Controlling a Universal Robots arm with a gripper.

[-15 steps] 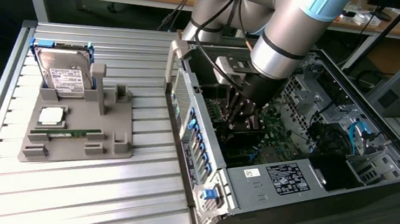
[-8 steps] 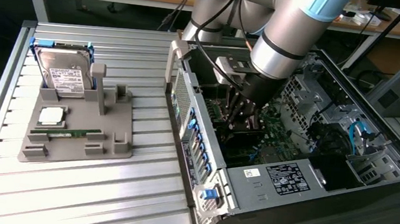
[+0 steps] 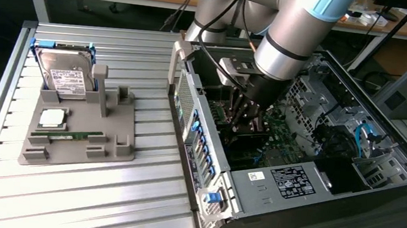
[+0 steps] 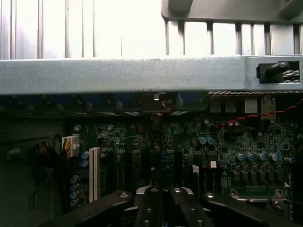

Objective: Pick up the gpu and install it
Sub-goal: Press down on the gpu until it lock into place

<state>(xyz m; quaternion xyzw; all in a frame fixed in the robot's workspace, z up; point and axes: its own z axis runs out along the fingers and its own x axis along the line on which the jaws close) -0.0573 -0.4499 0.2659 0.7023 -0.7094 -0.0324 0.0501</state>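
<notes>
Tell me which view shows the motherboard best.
The wrist view: the motherboard lies open there, its slots and capacitors plain. The exterior view gives a green patch of it inside the computer case, partly behind the arm.

End effector (image 3: 251, 115) tips hidden inside PC case (image 3: 271, 181); gpu can't be made out.

Robot arm (image 3: 299, 34) reaches down into open computer case (image 3: 293, 182) lying on slatted metal table (image 3: 70, 202). Gripper (image 3: 250, 126) low inside case, over green motherboard (image 3: 289, 141), fingers closed together. Grey holder tray (image 3: 76, 136) on table toward exterior view's left, well apart from case. Hard drive (image 3: 63, 71) with white label stands tilted at tray's far end. Square silver chip (image 3: 53, 116) lies flat on tray; long narrow green memory stick (image 3: 67, 134) just beside it. Blue cables (image 3: 369, 137) inside case toward exterior view's right.
</notes>
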